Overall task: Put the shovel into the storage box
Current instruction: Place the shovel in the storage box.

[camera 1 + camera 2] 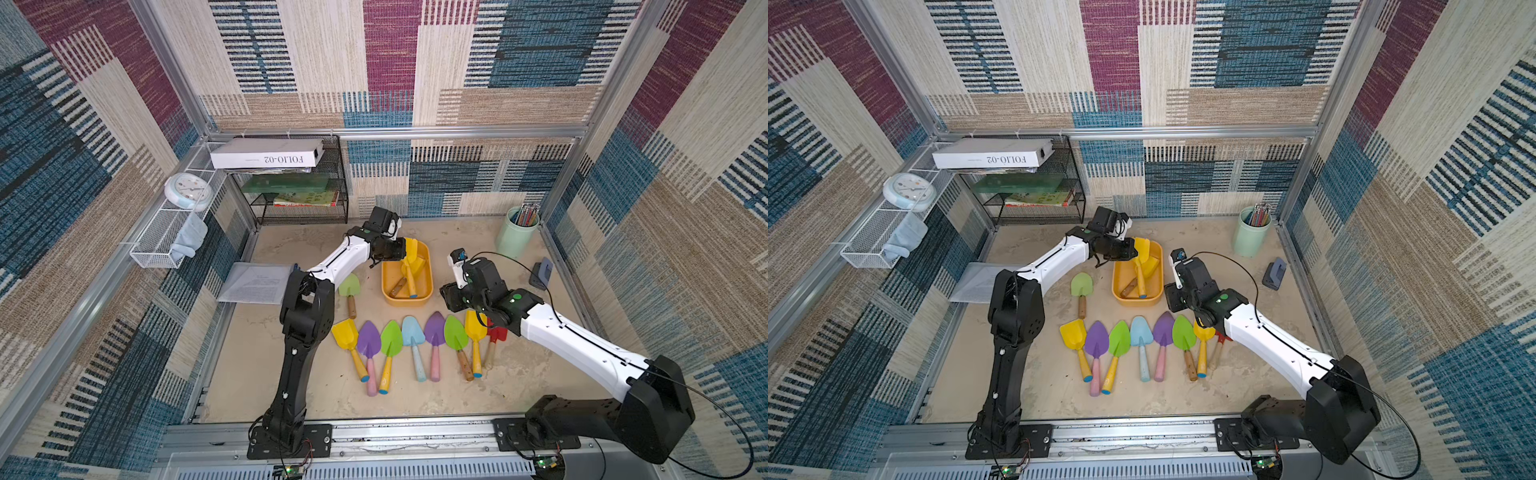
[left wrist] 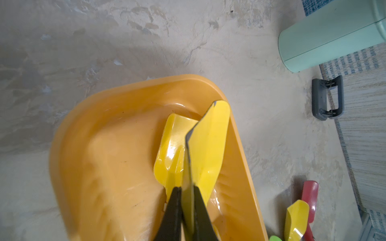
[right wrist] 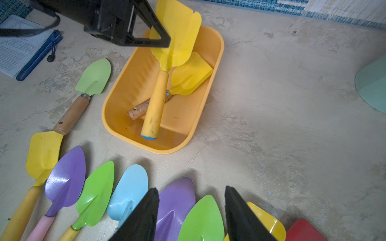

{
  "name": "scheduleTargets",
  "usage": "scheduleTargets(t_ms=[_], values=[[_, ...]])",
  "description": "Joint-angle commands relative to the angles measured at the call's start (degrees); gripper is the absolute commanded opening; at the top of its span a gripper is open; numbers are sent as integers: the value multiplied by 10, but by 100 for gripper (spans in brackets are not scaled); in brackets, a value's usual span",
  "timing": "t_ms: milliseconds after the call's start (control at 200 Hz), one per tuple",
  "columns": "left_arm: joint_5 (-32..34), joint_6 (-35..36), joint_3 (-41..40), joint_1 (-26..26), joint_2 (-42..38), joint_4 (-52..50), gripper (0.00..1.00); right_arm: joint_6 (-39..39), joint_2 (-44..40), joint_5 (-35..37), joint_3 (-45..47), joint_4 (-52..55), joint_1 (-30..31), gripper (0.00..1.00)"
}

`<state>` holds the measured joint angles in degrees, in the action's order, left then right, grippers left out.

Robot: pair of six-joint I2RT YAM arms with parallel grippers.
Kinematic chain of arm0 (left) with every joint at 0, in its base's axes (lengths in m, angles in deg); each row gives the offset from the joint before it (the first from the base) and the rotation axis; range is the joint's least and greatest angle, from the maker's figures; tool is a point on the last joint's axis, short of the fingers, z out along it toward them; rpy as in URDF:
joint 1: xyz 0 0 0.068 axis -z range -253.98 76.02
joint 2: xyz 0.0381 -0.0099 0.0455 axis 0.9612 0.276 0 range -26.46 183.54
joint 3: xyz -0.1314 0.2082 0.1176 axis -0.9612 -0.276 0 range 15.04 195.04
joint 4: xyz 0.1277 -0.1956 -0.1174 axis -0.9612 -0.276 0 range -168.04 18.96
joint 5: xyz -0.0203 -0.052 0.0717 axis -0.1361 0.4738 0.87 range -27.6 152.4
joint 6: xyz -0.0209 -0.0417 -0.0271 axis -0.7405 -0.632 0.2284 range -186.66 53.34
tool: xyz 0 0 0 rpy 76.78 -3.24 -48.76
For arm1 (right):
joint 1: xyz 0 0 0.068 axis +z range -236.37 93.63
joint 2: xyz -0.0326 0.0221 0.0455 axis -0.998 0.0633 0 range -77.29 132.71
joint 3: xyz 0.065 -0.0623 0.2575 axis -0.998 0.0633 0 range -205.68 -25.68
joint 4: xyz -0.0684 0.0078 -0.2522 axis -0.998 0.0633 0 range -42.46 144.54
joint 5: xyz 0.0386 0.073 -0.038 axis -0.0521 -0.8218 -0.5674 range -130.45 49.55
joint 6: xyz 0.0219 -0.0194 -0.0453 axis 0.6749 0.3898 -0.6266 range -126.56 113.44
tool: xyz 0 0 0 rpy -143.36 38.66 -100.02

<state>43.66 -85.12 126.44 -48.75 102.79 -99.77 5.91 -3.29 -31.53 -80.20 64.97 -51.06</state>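
Okay, from the left: a pale green shovel (image 1: 349,286) lies on the table (image 1: 415,399) just left of the storage box (image 1: 407,303), apart from it. My left gripper (image 2: 187,187) is over the far end of that box, jaws pinched tight on the side edge of the yellow shovel (image 3: 158,100) blade. The blade rides above the far rim, and the yellow handle slopes down into the box toward its near wall. The blue end cap sits low inside; I cannot tell whether it touches the floor. The handle crosses over the wooden handle of a second yellow shovel (image 3: 192,75), which lies flat in the box, its blade at the far right corner.

Right of the box, my right gripper (image 3: 191,188) hovers over the row of shovels (image 1: 415,349) on the near side. Its jaws stand partly apart with nothing between them. Below the gap I see a purple blade and a green one, untouched. Far right, a mint pencil cup (image 1: 515,237) stands well apart from both arms.
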Motion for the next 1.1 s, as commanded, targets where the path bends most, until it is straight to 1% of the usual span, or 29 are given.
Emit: scheduleTargets(t_ms=[0,105,195,591,1097], values=[[19,2,-23,6,-13,56,0,3,3,0,-1,-7,0,55],[30,-3,-45,10,-17,80,0,2,3,0,-1,-7,0,55],[31,-4,-48,12,-12,79,0,2,2,-1,-1,-7,0,55],[21,7,-17,15,38,41,0,0,10,-9,-5,-10,0,55],[28,13,8,17,72,12,0,-3,24,-20,-8,-15,0,55]])
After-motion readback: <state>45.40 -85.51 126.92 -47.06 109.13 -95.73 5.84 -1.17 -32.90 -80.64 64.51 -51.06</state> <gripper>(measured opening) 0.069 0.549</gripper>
